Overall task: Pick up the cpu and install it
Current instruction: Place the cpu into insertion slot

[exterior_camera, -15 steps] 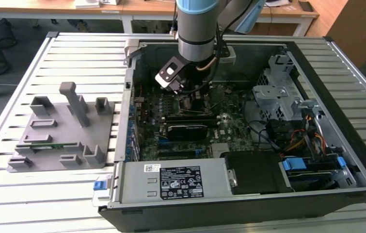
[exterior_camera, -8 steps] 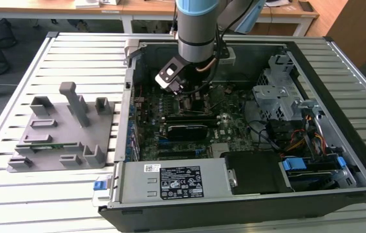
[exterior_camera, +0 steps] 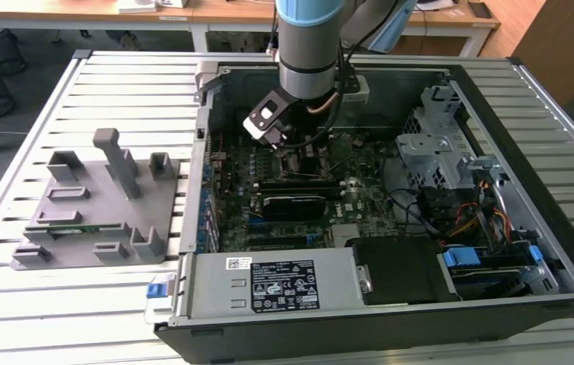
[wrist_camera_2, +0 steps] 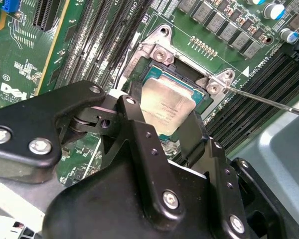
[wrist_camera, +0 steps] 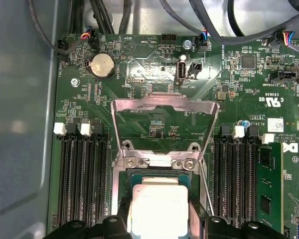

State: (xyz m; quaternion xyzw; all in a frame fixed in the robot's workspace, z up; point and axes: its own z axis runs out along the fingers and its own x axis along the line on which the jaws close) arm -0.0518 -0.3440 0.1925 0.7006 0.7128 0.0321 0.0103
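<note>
The cpu (wrist_camera_2: 167, 107), a square chip with a silvery top and thin green edge, sits low over the open socket (wrist_camera_2: 159, 52) on the motherboard inside the computer case. My gripper (wrist_camera_2: 163, 113) has one black finger on each side of the chip and is shut on it. In the first wrist view the cpu (wrist_camera: 158, 209) lies just below the raised metal load plate (wrist_camera: 164, 107), with the gripper (wrist_camera: 159, 226) around it. In the exterior view the gripper (exterior_camera: 302, 148) reaches down into the case (exterior_camera: 216, 84) over the board.
A thin lever rod (wrist_camera_2: 269, 102) sticks out beside the socket. Memory slots flank it, one holding a green memory stick (wrist_camera: 269, 189). A black block (exterior_camera: 292, 201), a power supply (exterior_camera: 271, 283) and a drive cage (exterior_camera: 439, 144) crowd the case. A grey fixture (exterior_camera: 99, 201) stands on the slatted table.
</note>
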